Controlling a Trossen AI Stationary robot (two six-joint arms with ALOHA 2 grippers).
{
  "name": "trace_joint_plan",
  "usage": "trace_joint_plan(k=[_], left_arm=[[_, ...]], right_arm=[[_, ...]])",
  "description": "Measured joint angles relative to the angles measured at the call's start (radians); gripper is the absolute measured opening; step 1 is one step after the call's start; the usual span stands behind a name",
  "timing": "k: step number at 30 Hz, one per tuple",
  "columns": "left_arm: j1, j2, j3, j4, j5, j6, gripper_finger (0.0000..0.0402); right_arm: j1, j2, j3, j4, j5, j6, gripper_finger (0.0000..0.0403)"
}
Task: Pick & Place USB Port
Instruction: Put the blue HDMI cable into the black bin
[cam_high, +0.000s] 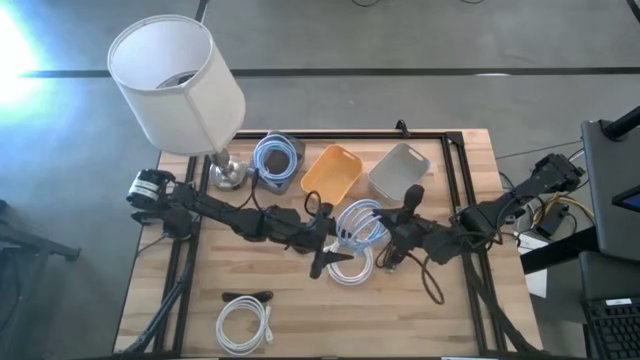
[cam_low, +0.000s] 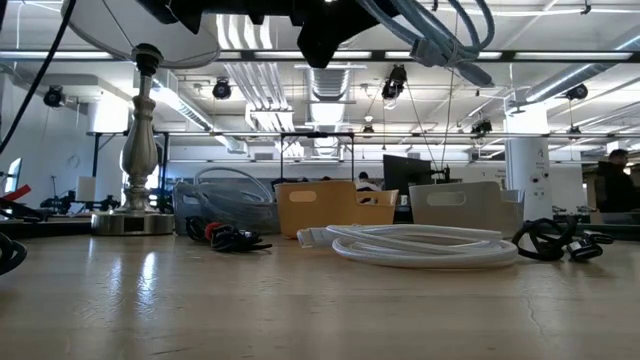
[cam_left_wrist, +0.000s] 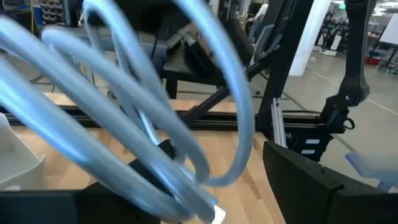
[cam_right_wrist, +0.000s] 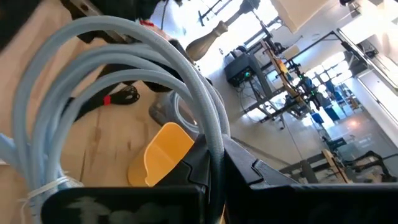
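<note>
- Light-blue cable coil (cam_right_wrist: 124, 68) hangs mid-tabletop, clamped in the right end effector (cam_high: 395, 245); its loose loops could snag.
- Left end effector (cam_high: 325, 262), fingers apart beside it, might catch the white coil (cam_low: 425, 245) underneath.

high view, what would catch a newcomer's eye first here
The big white lamp at the table's far left corner stands out first. Next, both arms meet mid-table over a light blue cable coil, held up above a white cable coil lying on the wood; the right tool is shut on the blue coil, the left tool is open beside it. Behind them sit a yellow bin and a grey bin.
</note>
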Motion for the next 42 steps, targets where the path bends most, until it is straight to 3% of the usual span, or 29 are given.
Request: trace_joint_plan(k=[9, 16, 24, 32, 42], left_arm=[[0.004, 0.0, 0.0, -0.011, -0.125, -0.009, 0.0225], [0.002, 0.0, 0.0, -0.054, -0.209, -0.036, 0.0128], [0.003, 0.0, 0.0, -0.088, -0.298, -0.057, 0.002], [0.006, -0.002, 0.0, -0.157, -0.389, -0.093, 0.0036], [0.009, -0.016, 0.0, -0.247, -0.454, -0.093, 0.0022]], right_arm=[[-0.035, 0.066, 0.0, 0.019, -0.003, -0.027, 0.0013], [-0.035, 0.092, 0.003, 0.019, 0.004, 0.005, 0.002], [-0.034, 0.093, 0.003, 0.017, -0.024, 0.025, 0.0081], [-0.028, 0.091, 0.003, 0.011, -0.027, 0.07, 0.0129], [-0.018, 0.09, 0.002, -0.013, -0.03, 0.104, 0.0162]])
